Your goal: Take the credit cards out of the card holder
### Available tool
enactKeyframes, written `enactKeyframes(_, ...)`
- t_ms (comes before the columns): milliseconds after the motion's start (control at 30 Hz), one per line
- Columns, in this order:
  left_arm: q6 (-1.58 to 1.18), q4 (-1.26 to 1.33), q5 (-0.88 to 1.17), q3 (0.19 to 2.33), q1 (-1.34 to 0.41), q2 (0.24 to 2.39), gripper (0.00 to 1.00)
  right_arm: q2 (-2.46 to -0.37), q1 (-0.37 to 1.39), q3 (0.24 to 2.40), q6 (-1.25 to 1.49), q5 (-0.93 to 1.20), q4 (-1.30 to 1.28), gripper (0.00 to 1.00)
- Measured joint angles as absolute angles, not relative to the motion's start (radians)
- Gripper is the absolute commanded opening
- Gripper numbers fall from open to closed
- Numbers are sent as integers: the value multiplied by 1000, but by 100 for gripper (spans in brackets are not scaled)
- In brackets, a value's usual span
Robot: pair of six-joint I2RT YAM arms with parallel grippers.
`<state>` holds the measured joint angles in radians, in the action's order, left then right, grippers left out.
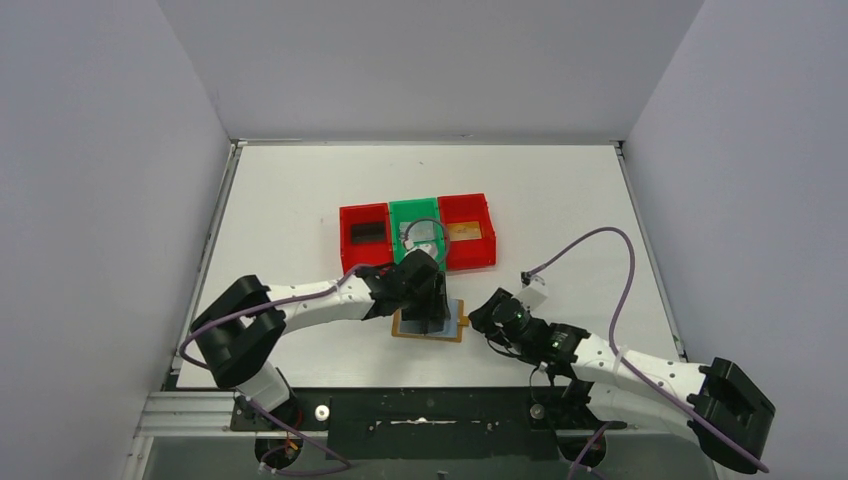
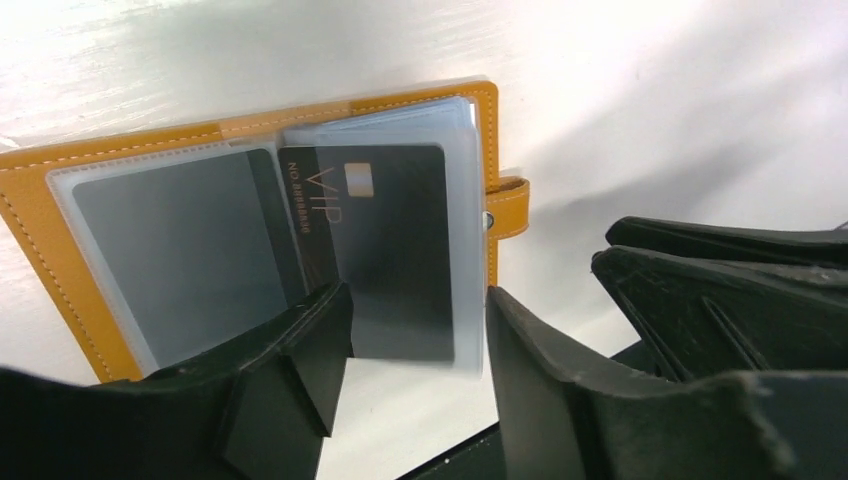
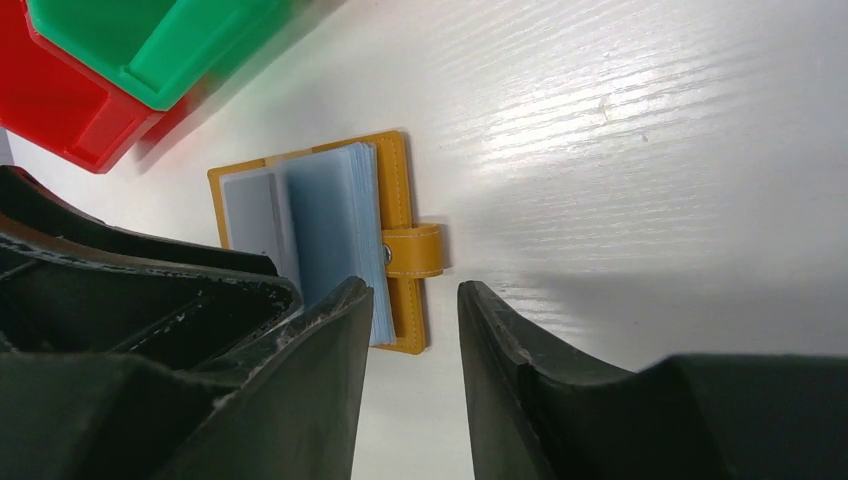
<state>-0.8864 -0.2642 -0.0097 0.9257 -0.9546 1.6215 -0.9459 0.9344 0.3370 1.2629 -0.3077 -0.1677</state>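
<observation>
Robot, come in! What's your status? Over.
Left gripper open over black card, card sleeved inside card holder. Right gripper open, empty, beside holder. Nothing blocking.

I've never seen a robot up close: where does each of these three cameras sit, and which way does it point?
Top: fixed above and behind the arms, looking down on the white table; both arms show, left hand over the tan leather folding card holder, right hand beside it.
Left wrist: on the left arm, looking past its two black fingers at a black VIP card in the holder's clear sleeve.
Right wrist: on the right arm, looking past its own fingers at the holder's snap tab.
Both wrist views share the holder.
</observation>
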Motion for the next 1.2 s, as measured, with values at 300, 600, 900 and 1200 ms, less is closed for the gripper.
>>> enactKeyframes(300, -889, -187, 35, 886, -946, 1569, 57, -912, 934, 323, 1268, -306, -150, 40)
enactKeyframes(600, -936, -186, -30, 782, -914, 1416, 58, -990, 922, 362, 1195, -234, -81, 34)
enactKeyframes(900, -989, -177, -37, 583, -800, 1194, 58, -1212, 893, 549, 1110, -175, -131, 49)
enactKeyframes(1200, -1007, -186, -52, 519, -770, 1010, 61, -1367, 861, 710, 979, -194, -290, 62)
